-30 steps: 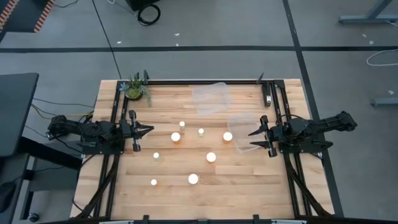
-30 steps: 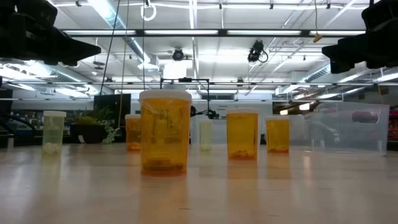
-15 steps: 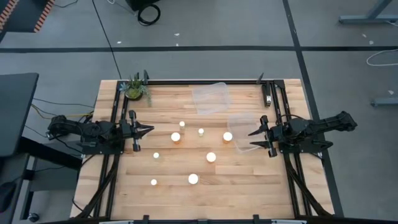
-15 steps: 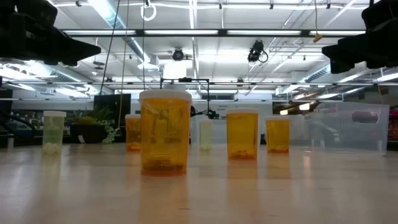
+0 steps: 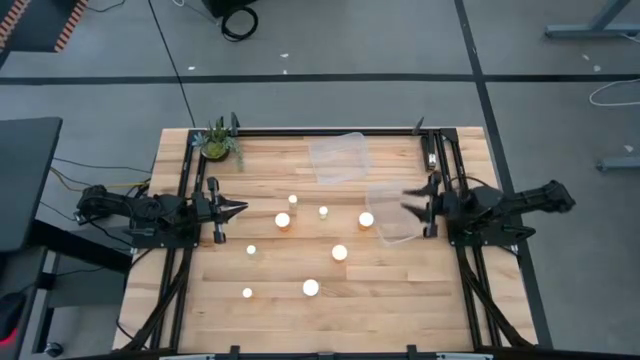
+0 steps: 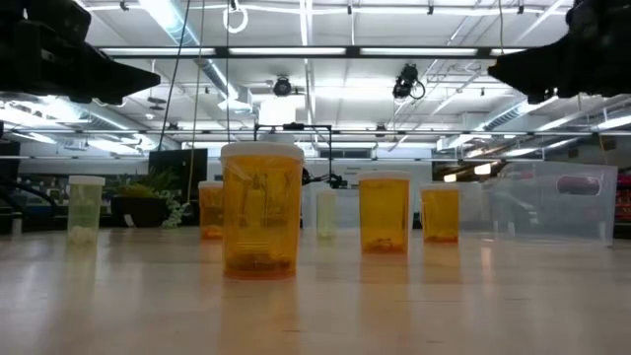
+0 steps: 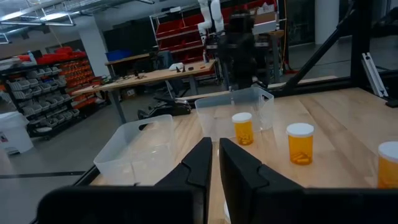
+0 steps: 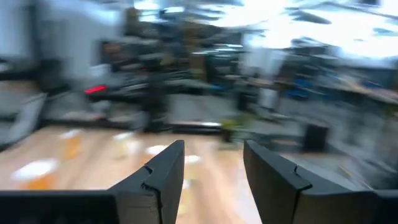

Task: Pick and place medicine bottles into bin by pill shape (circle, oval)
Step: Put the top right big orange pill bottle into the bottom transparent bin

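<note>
Eight white-capped medicine bottles (image 5: 283,220) stand scattered at the table's (image 5: 270,310) centre in the high view; the low view shows their amber bodies and a pale one at nine o'clock. Two clear bins (image 5: 340,157) sit toward one and three o'clock. The left gripper (image 5: 236,209) waits at nine o'clock, fingers nearly pressed together. The right gripper (image 5: 408,204), fingers spread, hovers over the nearer bin (image 5: 392,225).

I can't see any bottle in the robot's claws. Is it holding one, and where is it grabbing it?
No, nothing is held. The left gripper is nearly closed on nothing at the table's left side. The right gripper is open and empty above a clear bin. All the medicine bottles stand on the table.
</note>
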Controlling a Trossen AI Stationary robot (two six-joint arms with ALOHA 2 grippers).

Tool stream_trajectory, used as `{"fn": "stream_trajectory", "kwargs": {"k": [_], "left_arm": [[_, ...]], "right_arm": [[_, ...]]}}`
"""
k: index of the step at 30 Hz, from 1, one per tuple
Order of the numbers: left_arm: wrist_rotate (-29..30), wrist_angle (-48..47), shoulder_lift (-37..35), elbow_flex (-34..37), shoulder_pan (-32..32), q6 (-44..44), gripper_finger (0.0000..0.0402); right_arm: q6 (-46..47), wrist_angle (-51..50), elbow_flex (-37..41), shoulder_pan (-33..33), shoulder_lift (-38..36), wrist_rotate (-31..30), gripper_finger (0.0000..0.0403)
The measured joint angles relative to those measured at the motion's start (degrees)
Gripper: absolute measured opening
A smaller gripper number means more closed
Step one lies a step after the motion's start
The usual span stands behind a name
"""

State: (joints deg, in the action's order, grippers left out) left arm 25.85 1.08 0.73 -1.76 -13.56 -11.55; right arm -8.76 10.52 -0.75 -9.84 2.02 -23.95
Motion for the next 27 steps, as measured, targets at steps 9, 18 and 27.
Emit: {"fn": "stream_trajectory", "kwargs": {"k": [9, 18, 27], "left_arm": [[0.02, 0.0, 0.0, 0.02, 0.0, 0.0, 0.003], [0.02, 0.0, 0.0, 0.02, -0.02, 0.0, 0.004], [0.0, 0.0, 0.0, 0.02, 0.0, 0.0, 0.0031]], "right_arm": [[7.2, -0.09, -0.02, 6.5, 0.25, -9.29, 0.0172], [9.86, -0.3, -0.09, 8.35, 4.05, -7.37, 0.0172], [20.3, -1.82, -0.11, 8.46, 12.76, -6.91, 0.0172]]}}
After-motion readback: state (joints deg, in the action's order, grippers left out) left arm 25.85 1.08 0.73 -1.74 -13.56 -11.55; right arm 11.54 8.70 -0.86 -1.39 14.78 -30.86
